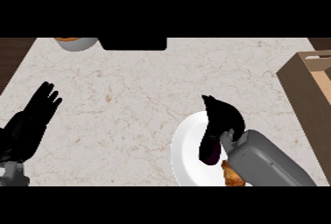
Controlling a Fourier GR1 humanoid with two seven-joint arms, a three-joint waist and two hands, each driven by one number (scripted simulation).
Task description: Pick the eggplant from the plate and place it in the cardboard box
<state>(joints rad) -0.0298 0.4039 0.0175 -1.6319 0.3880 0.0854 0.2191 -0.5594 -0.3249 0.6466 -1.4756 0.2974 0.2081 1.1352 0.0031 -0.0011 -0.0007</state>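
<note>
Presently clasping eggplant on plate with curled right hand.
Gripping for carrying to cardboard box; resting left hand open.

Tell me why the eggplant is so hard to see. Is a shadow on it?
Head view: the light is even, with no glare on the counter and no strong shadow over the plate. Same head view: the dark eggplant blends into the black right hand at its top end, standing out only against the white plate.
</note>
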